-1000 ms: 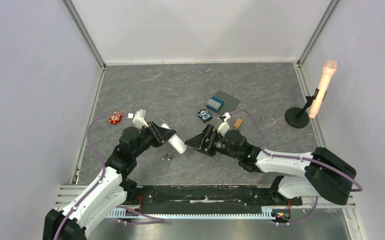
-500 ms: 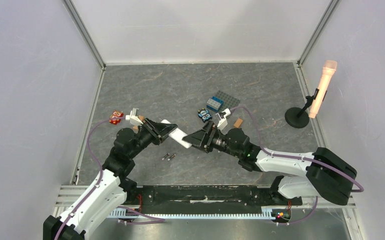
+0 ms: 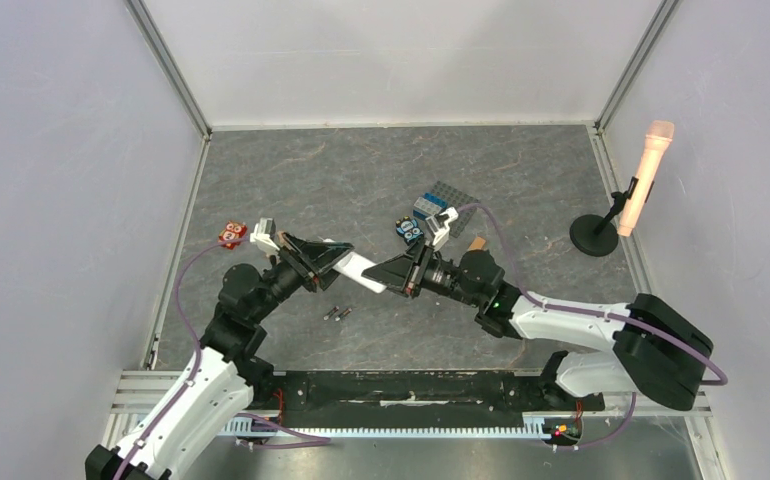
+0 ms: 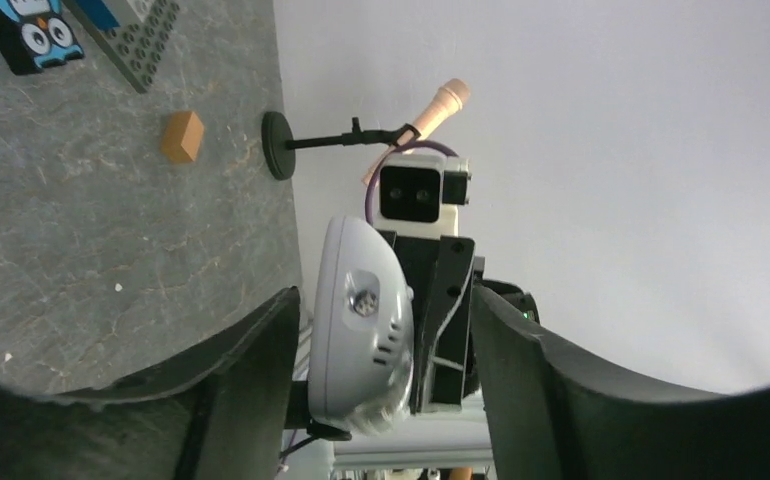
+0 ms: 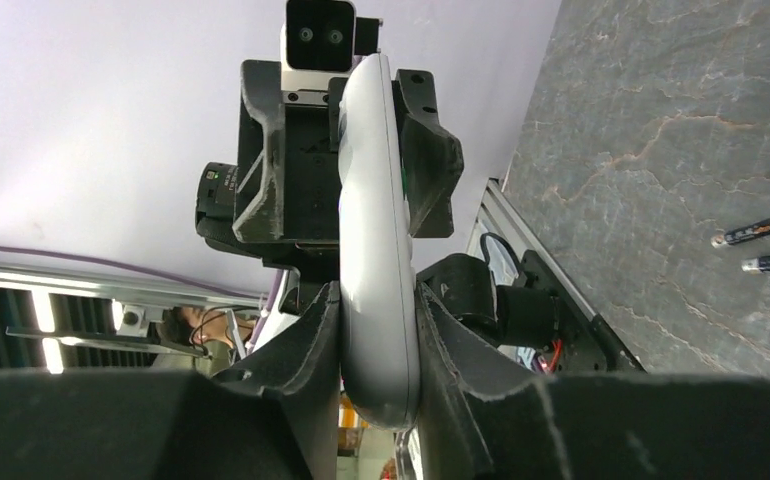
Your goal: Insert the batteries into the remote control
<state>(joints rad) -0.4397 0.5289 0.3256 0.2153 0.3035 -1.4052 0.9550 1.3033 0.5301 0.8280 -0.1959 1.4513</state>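
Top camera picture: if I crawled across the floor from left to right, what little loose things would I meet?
Red toy → batteries → owl toy → orange-brown block → microphone stand.

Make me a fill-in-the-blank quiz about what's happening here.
The right tool is shut on the white ___. Both batteries lie on the grey ___. The peach microphone stands on the robot's ___ side.
Missing words: remote control; table; right.
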